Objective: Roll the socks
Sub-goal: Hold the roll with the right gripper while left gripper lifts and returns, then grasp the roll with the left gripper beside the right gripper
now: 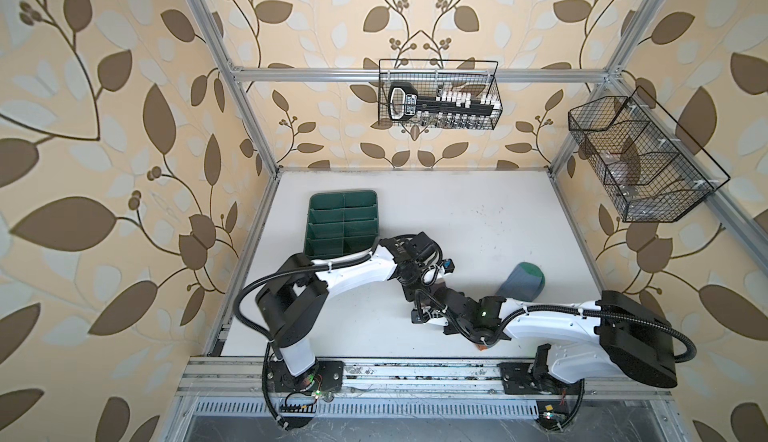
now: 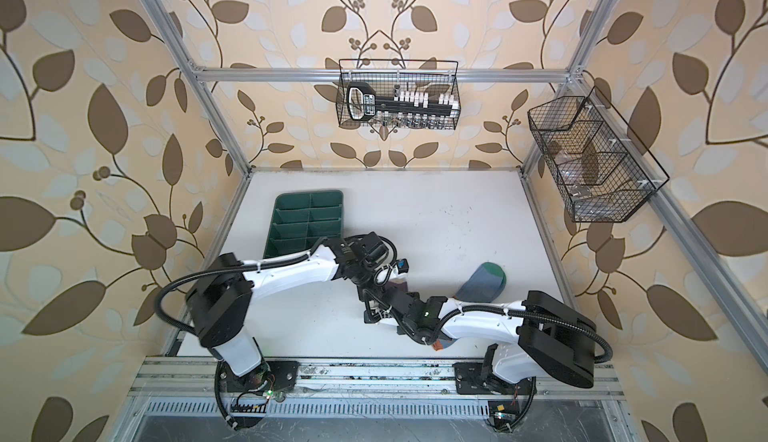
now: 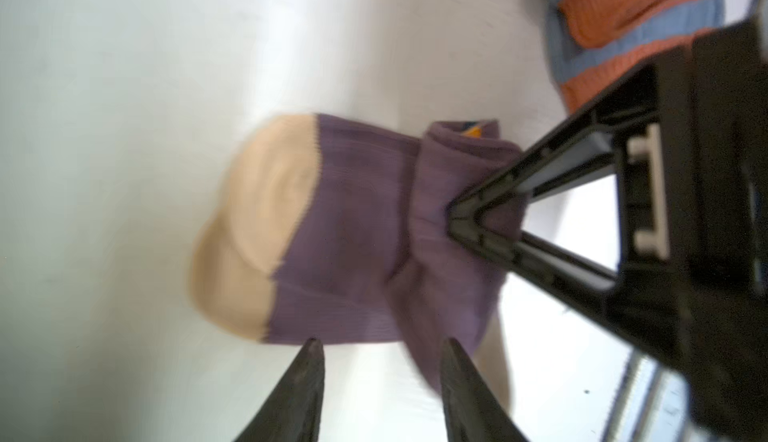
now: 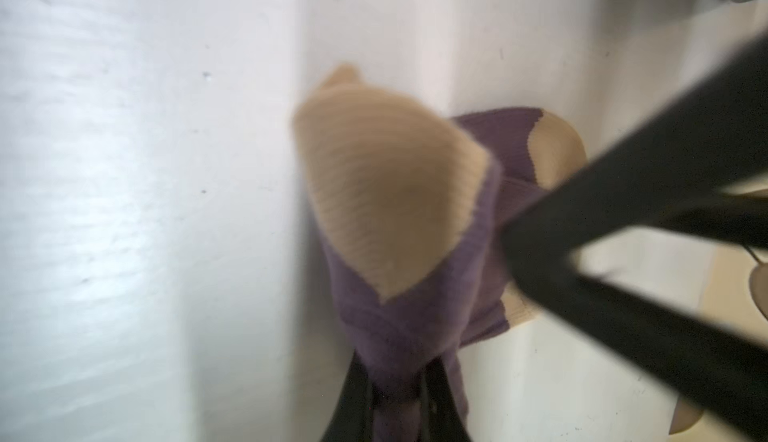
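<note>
The purple sock with a beige toe lies partly rolled on the white table. My right gripper is shut on its bunched purple end, and in the left wrist view its fingertips pinch the roll. My left gripper is open just short of the sock's edge, with nothing between its fingers. In both top views the two wrists meet at mid-table and cover the purple sock. The grey-blue sock with a green heel lies to the right, running under my right arm. Its orange stripes show in the left wrist view.
A green divided tray stands at the back left of the table. A wire basket with tools hangs on the back wall, and a second wire basket hangs on the right frame. Aluminium rails edge the table's front.
</note>
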You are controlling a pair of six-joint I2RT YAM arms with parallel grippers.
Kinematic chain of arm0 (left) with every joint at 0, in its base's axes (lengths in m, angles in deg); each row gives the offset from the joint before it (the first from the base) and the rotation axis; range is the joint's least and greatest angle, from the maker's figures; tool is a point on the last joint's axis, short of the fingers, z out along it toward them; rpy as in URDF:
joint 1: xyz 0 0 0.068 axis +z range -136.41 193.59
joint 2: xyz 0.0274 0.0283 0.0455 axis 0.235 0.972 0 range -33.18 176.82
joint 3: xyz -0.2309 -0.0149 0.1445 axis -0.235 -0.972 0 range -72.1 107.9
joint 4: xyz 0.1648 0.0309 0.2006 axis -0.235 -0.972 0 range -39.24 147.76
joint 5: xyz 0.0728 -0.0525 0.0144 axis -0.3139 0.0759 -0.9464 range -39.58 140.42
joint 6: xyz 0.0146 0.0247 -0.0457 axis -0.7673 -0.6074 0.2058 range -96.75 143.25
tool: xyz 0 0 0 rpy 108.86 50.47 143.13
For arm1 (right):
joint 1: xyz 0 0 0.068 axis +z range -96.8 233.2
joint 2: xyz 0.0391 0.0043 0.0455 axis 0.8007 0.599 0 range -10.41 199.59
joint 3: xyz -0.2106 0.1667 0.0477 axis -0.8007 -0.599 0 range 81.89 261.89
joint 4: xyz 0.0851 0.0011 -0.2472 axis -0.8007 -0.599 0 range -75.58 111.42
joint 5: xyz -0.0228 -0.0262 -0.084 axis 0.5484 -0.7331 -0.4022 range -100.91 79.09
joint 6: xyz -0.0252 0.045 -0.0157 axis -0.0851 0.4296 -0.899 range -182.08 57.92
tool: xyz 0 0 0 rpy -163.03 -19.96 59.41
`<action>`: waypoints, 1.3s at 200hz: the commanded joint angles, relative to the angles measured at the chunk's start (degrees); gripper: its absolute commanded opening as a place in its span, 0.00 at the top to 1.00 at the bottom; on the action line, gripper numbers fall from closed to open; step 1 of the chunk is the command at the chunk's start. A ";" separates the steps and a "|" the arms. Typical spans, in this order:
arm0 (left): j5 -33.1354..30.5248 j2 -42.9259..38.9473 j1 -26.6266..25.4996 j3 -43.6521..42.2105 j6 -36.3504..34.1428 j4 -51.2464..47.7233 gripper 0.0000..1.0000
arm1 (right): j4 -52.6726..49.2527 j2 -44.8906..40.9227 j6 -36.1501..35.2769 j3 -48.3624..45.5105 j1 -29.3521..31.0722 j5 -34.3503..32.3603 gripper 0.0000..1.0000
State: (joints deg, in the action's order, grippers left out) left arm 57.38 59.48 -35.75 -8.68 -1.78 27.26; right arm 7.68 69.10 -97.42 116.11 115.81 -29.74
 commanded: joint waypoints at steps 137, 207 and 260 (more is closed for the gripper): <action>5.39 -49.85 0.87 0.62 -10.82 -15.81 0.03 | -35.39 22.22 -6.99 27.39 -15.34 39.84 1.00; -22.29 -34.59 -24.09 -11.57 -18.51 -6.42 0.11 | -38.20 32.44 -9.20 33.34 -19.06 41.33 1.00; -34.61 -16.37 -28.96 -22.44 -10.69 20.04 0.17 | -37.80 33.08 -10.38 34.38 -20.09 41.68 1.00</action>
State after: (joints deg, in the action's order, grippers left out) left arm 33.55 38.30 -63.90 -30.21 -16.80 32.44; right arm -31.75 98.50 -105.37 151.38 95.92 15.24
